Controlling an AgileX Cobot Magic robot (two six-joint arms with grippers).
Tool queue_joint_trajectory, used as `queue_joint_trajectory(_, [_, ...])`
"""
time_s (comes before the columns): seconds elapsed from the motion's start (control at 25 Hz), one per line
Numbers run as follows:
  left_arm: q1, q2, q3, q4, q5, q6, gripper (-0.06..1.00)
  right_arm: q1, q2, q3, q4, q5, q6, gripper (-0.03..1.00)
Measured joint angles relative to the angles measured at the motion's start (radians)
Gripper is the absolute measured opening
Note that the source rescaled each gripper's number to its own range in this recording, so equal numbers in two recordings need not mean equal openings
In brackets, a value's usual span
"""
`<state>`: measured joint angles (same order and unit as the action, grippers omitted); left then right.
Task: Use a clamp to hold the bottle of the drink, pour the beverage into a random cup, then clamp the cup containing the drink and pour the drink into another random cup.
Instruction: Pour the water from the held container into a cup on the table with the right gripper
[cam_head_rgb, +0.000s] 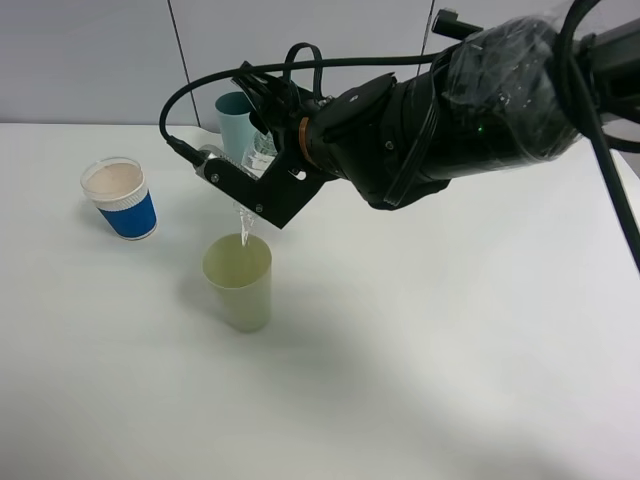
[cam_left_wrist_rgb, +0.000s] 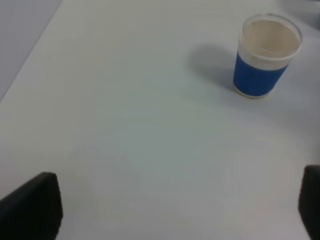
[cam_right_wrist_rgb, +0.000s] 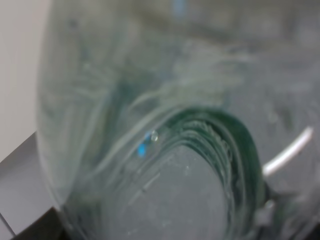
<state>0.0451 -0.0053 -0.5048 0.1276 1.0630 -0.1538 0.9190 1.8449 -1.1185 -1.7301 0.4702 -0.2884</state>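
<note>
My right gripper (cam_head_rgb: 250, 185) is shut on the clear bottle (cam_head_rgb: 258, 155) and holds it tipped mouth-down over the pale yellow-green cup (cam_head_rgb: 238, 283). A thin clear stream of liquid (cam_head_rgb: 244, 228) falls from the bottle into that cup. The bottle (cam_right_wrist_rgb: 160, 120) fills the right wrist view, blurred and very close. The blue paper cup (cam_head_rgb: 121, 199) stands upright at the left with a beige inside; it also shows in the left wrist view (cam_left_wrist_rgb: 266, 56). My left gripper (cam_left_wrist_rgb: 180, 210) is open, with only its dark fingertips (cam_left_wrist_rgb: 35, 207) showing at the frame's lower corners above bare table.
A darker teal cup (cam_head_rgb: 236, 118) stands at the back, partly hidden behind the right gripper and its cable. The white table (cam_head_rgb: 450, 330) spreads out to the right and front. A grey wall runs along the back edge.
</note>
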Motion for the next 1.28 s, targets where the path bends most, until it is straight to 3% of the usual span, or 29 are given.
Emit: queue_joint_trajectory(1.28, [0.000,0.000,0.000,0.000,0.000,0.000,0.87,0.043,0.038,-0.012,0.001,0.076,-0.052,0.00])
